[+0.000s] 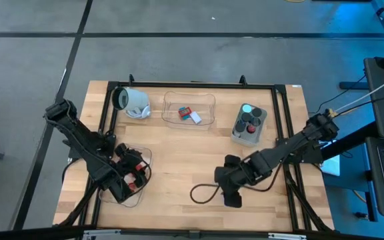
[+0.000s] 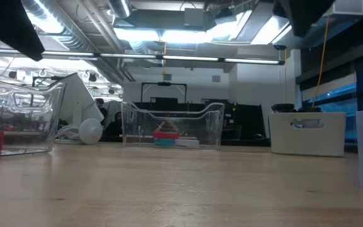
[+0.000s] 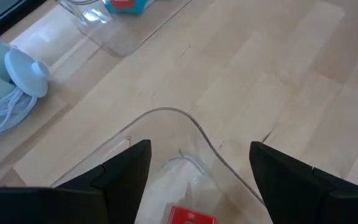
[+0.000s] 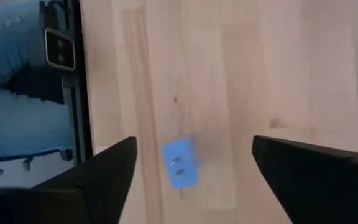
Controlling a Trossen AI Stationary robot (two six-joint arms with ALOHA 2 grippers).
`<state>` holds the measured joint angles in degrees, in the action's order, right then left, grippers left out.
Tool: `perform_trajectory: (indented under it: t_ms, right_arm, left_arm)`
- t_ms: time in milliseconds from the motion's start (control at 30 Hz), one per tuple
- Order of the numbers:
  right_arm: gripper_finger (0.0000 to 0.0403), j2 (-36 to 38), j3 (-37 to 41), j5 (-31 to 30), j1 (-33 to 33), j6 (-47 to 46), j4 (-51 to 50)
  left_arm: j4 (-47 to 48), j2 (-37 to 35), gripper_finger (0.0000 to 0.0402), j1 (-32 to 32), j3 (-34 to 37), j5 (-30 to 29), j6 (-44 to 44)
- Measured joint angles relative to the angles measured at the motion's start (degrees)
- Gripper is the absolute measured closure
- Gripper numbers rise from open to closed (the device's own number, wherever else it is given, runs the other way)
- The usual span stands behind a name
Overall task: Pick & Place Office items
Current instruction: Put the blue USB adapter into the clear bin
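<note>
My right gripper (image 1: 232, 195) hovers open near the table's near edge, right of centre. In its wrist view, a small blue block (image 4: 179, 163) lies on the wood between and below the open right gripper (image 4: 194, 143), apart from both fingers. My left gripper (image 1: 131, 175) is open over a clear tray (image 1: 139, 155) at the near left, which holds red and black pieces. The left wrist view shows a red block (image 3: 191, 216) in that tray, below the left gripper (image 3: 201, 149). A second clear tray (image 1: 189, 110) at the far middle holds red, teal and white pieces (image 1: 189, 115).
A grey square tub (image 1: 249, 125) with black knobs stands at the far right. A white object with a coiled cord lies at the far left. A black cable loop (image 1: 204, 193) lies by the right gripper. Bare wood shows in the table's middle.
</note>
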<state>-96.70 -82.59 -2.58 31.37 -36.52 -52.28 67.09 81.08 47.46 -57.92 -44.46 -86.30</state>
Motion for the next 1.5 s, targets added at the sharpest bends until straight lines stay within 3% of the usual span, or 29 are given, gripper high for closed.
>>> perform_trajectory:
  t_ms: [233,500,967,1167,1367,1500]
  right_arm:
    - [0.0046,-4.2,0.0,-0.2,4.5,3.1,-0.1]
    - [0.0055,-9.9,0.0,-5.3,7.6,10.0,0.3]
    - [0.0061,-19.4,0.0,-1.0,7.0,9.8,-0.1]
    - [0.0135,-19.4,0.0,-0.3,6.9,10.2,-0.1]
    - [0.0283,-19.4,0.0,0.9,5.2,8.6,-1.0]
    - [0.0286,-19.4,0.0,2.1,1.4,5.6,-2.5]
  left_arm:
    - [0.0,0.0,0.0132,0.0,0.0,-0.9,-1.0]
    - [0.0,0.0,0.0132,0.0,0.0,-1.7,-1.6]
    - [-1.4,0.0,0.0132,0.0,0.0,-2.5,-1.6]
    - [-1.4,0.0,0.0132,0.0,0.0,-2.5,-1.5]
    - [-1.4,0.0,0.0132,0.0,0.0,-2.4,-0.8]
    - [-1.4,0.0,0.0132,0.0,0.0,-2.4,0.0]
